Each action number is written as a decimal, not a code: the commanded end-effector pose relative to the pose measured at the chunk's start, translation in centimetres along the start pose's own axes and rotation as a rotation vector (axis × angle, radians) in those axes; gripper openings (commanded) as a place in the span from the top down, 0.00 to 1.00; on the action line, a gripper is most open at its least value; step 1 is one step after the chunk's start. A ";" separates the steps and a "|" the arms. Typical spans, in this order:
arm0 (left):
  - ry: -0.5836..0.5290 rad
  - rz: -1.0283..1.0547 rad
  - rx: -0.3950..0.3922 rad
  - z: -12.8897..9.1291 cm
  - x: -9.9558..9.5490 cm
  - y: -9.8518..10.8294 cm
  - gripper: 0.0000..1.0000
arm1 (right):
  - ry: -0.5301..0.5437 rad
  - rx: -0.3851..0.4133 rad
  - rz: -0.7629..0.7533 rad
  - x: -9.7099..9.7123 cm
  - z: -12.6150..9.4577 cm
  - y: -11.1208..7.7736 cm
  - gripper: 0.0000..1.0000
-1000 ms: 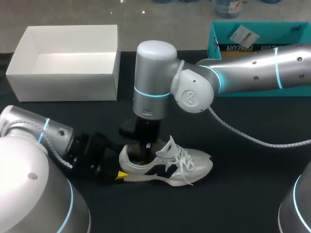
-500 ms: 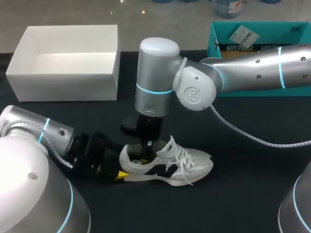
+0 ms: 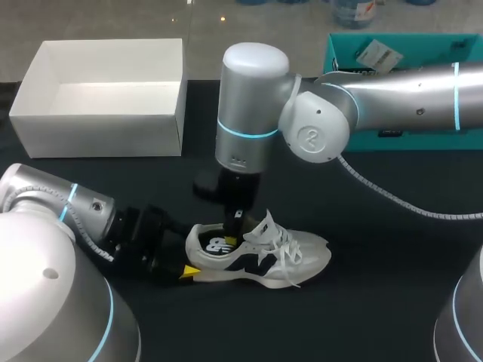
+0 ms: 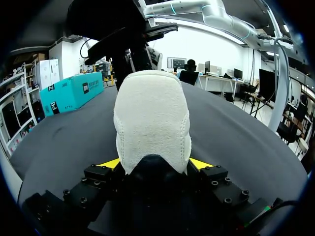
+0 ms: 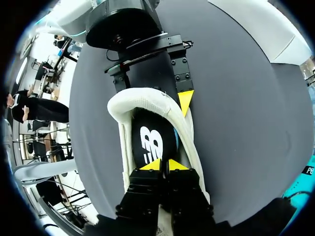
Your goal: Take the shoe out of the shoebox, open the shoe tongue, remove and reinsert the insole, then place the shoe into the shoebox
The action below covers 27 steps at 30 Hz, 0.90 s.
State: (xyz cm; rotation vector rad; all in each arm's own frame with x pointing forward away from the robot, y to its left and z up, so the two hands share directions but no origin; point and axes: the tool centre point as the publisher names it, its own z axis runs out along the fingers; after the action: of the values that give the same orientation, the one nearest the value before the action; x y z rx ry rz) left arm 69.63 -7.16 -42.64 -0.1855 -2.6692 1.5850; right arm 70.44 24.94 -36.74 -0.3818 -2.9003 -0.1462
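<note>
Two grips matter here. Your left gripper [image 4: 155, 164] is clamped on the heel of the shoe [image 3: 256, 256], with a yellow tip on either side. The shoe sits on its sole near the front of the table [image 3: 377, 302], toe toward your right. Your right gripper [image 5: 160, 164] hangs over the shoe's mouth, just behind the raised tongue [image 3: 260, 230]. Its tips are closed at the insole [image 5: 150, 142].

I judge the insole work to be the step in hand, but I cannot tell whether the insole is due to come out or is already back in. If you go for it, make sure the right fingers have the insole's edge, not the lining, as you lift. Hold the heel firm so the shoe does not lift.

The dark cloth looks smooth, so the sole may slide on it. The white shoebox [image 3: 106, 90] stands open at the far left, well apart from the shoe, and a teal box [image 3: 400, 56] sits at the far right.
</note>
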 end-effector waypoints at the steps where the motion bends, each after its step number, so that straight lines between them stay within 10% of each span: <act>1: -0.002 0.000 -0.003 0.9 0.2 0.6 1.00 | -0.030 0.001 0.004 0.0 -1.7 -0.5 1.00; 27: -0.002 0.000 -0.003 0.9 0.2 0.6 1.00 | -0.092 -0.040 0.060 -0.2 -3.4 -2.2 1.00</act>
State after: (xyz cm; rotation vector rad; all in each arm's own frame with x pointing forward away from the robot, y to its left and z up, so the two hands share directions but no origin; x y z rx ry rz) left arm 69.64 -7.18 -42.65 -0.1853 -2.6693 1.5847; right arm 71.24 23.23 -33.88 -0.4874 -2.9681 -0.1563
